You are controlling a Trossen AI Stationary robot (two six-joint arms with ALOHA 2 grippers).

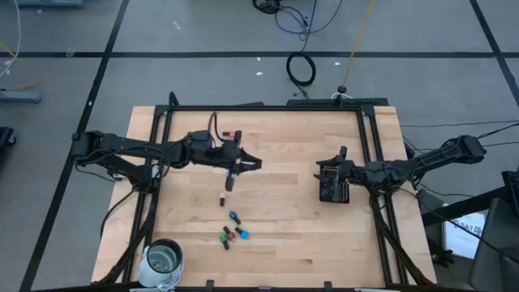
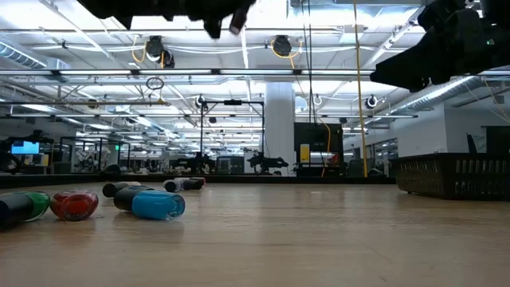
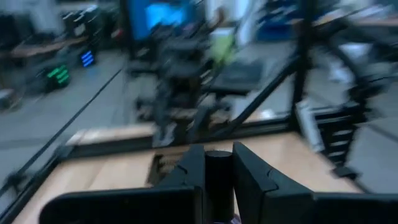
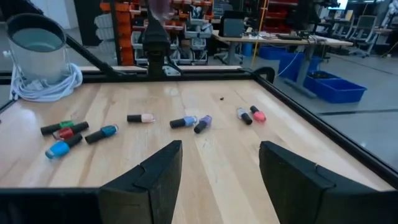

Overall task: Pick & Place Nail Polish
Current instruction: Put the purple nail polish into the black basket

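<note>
My left gripper (image 1: pixel 253 163) hangs above the middle of the table, pointing level, shut on a nail polish bottle (image 3: pixel 219 177) whose dark cap shows between the fingers. Its pinkish body (image 2: pixel 237 20) shows in the low view. More nail polish bottles lie on their sides on the wood: a pink one (image 1: pixel 235 134) at the far side, a purple one (image 1: pixel 229 182), a pale pink one (image 1: pixel 223 199), a teal one (image 1: pixel 235 217), and red, green and blue ones (image 1: pixel 231 236) nearer. My right gripper (image 4: pixel 221 155) stands open by the black tray (image 1: pixel 334 193), holding nothing. My left gripper pinches the bottle between its two fingers (image 3: pixel 189 171), with the dark cap (image 3: pixel 219 168) in the gap and reaching past the fingertips. The fingers come in level, well above the wood. The bottle is lifted clear of the table.
A round glass jar (image 1: pixel 162 259), ringed by a white cord (image 4: pixel 43 84), stands at the near left corner. A black frame (image 1: pixel 268 107) runs along the table's edges. Bare wood (image 1: pixel 284 235) lies between the bottles and the tray.
</note>
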